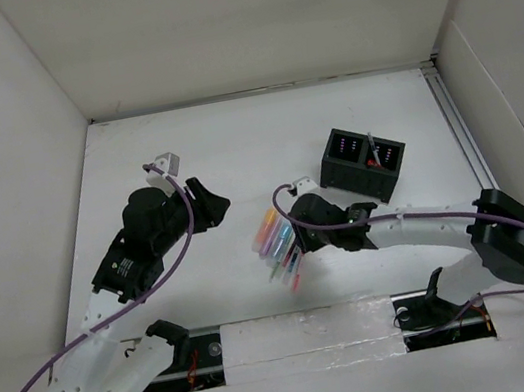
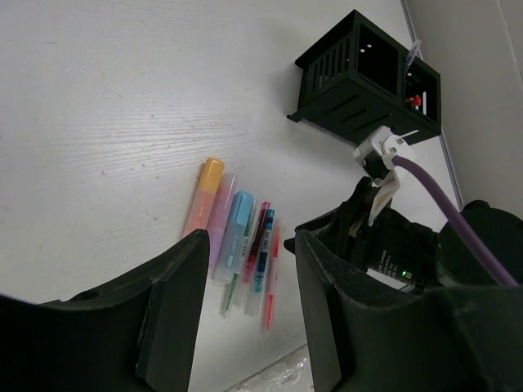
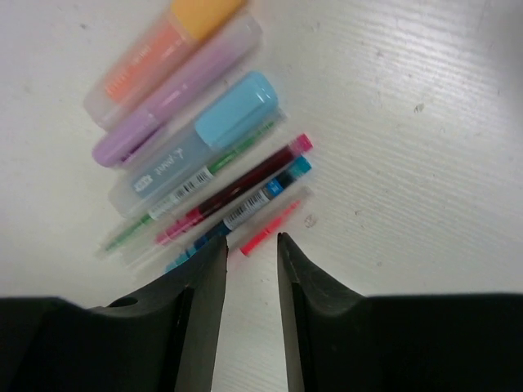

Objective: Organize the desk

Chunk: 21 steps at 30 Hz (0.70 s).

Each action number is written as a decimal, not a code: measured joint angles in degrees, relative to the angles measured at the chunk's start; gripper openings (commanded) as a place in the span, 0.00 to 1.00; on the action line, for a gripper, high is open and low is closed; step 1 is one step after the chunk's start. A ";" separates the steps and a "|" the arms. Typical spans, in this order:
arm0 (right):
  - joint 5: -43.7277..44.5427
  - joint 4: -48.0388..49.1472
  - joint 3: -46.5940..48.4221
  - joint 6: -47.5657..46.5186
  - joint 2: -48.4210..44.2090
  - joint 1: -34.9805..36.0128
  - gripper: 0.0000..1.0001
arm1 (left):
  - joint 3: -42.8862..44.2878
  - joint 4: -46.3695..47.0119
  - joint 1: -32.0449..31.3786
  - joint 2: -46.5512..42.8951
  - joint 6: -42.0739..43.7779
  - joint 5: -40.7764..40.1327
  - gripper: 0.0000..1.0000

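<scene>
The white desk point(image 1: 232, 140) holds a row of pens and highlighters point(image 1: 276, 244) lying side by side. In the right wrist view they are an orange highlighter point(image 3: 163, 49), a purple one point(image 3: 180, 98), a blue one point(image 3: 204, 147), then a green pen, a dark red pen point(image 3: 237, 192), a blue pen point(image 3: 245, 208) and a thin red pen point(image 3: 270, 227). My right gripper point(image 3: 252, 238) is open with a narrow gap, low over the desk, its tips at the red pen's near end. My left gripper point(image 2: 251, 245) is open and empty, raised to the left of the row.
A black two-compartment organizer point(image 1: 363, 163) stands behind and to the right of the pens, with small items point(image 2: 413, 98) in one compartment. A metal rail point(image 1: 459, 131) runs along the desk's right edge. A shiny taped strip point(image 1: 307, 335) lies at the near edge. White walls surround the desk.
</scene>
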 measured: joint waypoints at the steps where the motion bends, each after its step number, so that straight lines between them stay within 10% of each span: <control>1: 0.09 0.07 0.66 -0.20 -0.13 0.00 0.38 | -0.22 -0.02 0.00 -0.09 -0.09 0.00 0.43; 21: 0.13 0.42 1.81 0.50 6.05 0.00 0.38 | -0.37 -0.02 0.00 -0.46 -0.11 0.02 0.42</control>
